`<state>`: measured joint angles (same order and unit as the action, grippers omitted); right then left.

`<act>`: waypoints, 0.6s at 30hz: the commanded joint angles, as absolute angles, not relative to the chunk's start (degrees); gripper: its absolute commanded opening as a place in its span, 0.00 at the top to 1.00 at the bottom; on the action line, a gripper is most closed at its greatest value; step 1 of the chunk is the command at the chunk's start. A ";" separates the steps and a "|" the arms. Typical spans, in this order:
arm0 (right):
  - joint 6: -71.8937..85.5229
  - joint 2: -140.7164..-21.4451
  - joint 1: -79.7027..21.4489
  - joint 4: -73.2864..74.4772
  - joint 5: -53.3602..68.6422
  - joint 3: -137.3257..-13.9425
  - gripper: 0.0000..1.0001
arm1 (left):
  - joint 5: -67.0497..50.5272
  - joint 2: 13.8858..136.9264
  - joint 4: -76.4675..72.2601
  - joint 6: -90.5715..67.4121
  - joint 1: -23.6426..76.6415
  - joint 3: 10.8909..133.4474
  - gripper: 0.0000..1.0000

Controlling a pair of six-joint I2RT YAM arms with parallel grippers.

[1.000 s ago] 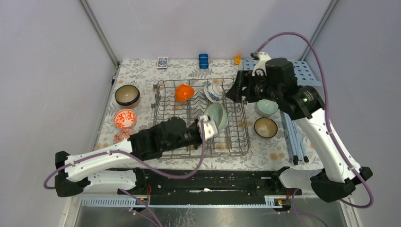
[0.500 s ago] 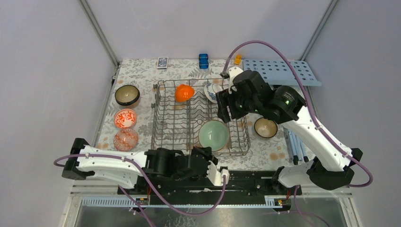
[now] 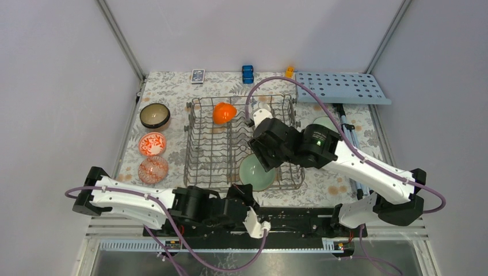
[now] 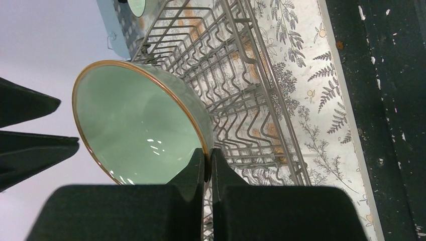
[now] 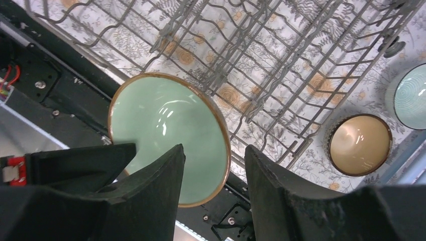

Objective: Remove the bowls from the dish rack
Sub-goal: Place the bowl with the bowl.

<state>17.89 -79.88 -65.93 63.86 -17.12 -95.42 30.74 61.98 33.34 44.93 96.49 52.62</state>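
Note:
My left gripper (image 3: pixel 246 187) is shut on the rim of a pale green bowl (image 3: pixel 257 173) and holds it tilted over the near right edge of the dish rack (image 3: pixel 201 144). The left wrist view shows the fingers (image 4: pixel 198 165) pinching the rim of the bowl (image 4: pixel 135 120). My right gripper (image 3: pixel 263 161) hangs open just above this bowl (image 5: pixel 171 130), one finger (image 5: pixel 155 186) over its inside, the other (image 5: pixel 281 186) outside the rim. An orange bowl (image 3: pixel 224 112) stands in the rack's far row. The right arm hides the blue-and-white bowl.
A dark brown bowl (image 3: pixel 155 115) and two red-and-white bowls (image 3: pixel 152 144) (image 3: pixel 153 169) sit left of the rack. A brown bowl (image 5: pixel 359 144) and a pale bowl (image 5: pixel 412 95) sit to its right. A light-blue holed board (image 3: pixel 342 87) lies far right. Small blocks (image 3: pixel 247 73) line the far edge.
My left gripper has pulled the pale green bowl back from the rack's middle to its near edge. My right arm has swung from the far right to over that bowl.

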 commanded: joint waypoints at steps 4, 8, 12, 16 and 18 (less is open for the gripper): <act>18.95 -81.46 -66.95 61.66 -25.04 -93.44 0.49 | 35.37 59.94 29.55 46.76 98.58 52.91 1.00; 18.76 -82.13 -67.14 62.00 -26.41 -93.43 0.53 | 36.17 59.90 29.48 46.22 99.23 52.78 1.00; 18.55 -82.65 -67.15 61.80 -25.75 -92.90 0.57 | 36.77 59.81 29.37 45.72 99.97 52.82 1.00; 18.74 -82.81 -67.13 61.20 -24.42 -91.90 0.59 | 37.33 59.55 29.39 45.49 100.35 52.91 1.00; 18.94 -82.63 -67.14 60.92 -23.85 -91.15 0.61 | 37.44 59.38 29.46 45.44 100.46 52.83 1.00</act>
